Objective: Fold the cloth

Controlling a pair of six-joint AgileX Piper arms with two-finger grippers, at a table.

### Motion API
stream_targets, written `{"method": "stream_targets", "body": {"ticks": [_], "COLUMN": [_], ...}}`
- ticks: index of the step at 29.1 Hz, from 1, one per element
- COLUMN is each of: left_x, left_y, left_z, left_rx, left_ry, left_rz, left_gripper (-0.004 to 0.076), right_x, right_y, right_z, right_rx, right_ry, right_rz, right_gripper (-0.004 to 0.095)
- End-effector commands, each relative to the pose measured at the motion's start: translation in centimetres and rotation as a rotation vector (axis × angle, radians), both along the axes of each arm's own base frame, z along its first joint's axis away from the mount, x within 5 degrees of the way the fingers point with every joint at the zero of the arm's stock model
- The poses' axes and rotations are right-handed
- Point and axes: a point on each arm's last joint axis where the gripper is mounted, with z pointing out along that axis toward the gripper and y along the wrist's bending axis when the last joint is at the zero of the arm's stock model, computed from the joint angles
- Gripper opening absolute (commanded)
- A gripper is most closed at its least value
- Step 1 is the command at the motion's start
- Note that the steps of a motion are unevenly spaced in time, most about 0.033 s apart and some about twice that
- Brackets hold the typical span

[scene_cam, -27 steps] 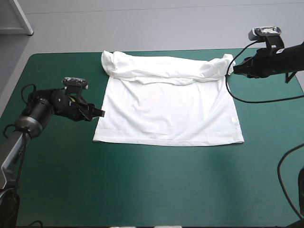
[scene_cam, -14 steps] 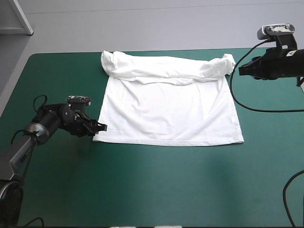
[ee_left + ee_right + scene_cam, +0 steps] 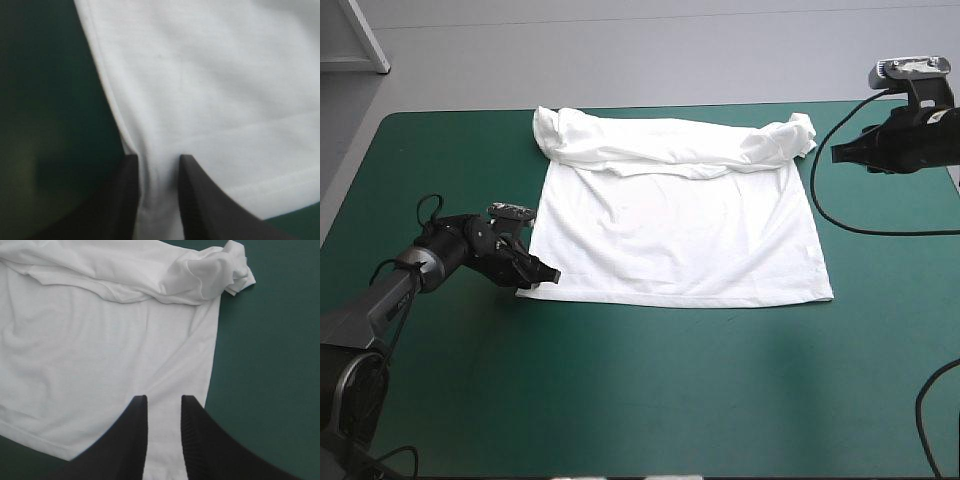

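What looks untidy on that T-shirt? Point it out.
The T-shirt lies flat except along its far edge: the folded-over band is rumpled, with bunched lumps at both far corners. Nothing else stands out.

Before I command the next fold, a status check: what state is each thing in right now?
T-shirt: spread flat on the teal-green cover, far edge bunched over.
left gripper: open, at the T-shirt's near left corner, its edge between the fingers.
right gripper: open, clear of the T-shirt, beside its far right corner.

T-shirt (image 3: 680,230): soft matt cloth, prob. knit
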Motion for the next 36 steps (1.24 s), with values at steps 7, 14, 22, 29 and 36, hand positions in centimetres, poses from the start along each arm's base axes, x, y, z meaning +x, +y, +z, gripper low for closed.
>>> {"method": "stream_targets", "body": {"ticks": [7,14,22,29,36], "left_x": [-0.6,-0.5,-0.4,-0.4,-0.4], "left_y": [-0.2,-0.2,-0.3,-0.3,-0.3], "left_z": [-0.2,-0.2,-0.2,-0.2,-0.2], "left_rx": [0.011,0.008,0.000,-0.002,0.001], "left_ry": [0.053,0.045,0.032,0.031,0.032], "left_rz": [-0.017,-0.013,-0.012,-0.011,-0.013], "left_gripper": [0.0019,0.0019,0.0019,0.0019,0.0019], "right_x": [1.3,2.2,2.4,3.6,3.9], "right_y": [-0.2,-0.3,-0.4,1.1,1.7], "right_z": [-5.8,-11.3,-15.7,-18.7,-20.7], "right_rx": [0.071,0.046,0.040,-0.065,-0.144], "right_ry": [0.184,0.338,0.421,0.427,0.462], "right_rz": [-0.061,-0.014,-0.068,-0.050,-0.057], "right_gripper": [0.0229,0.0587,0.0657,0.0592,0.0524]}}
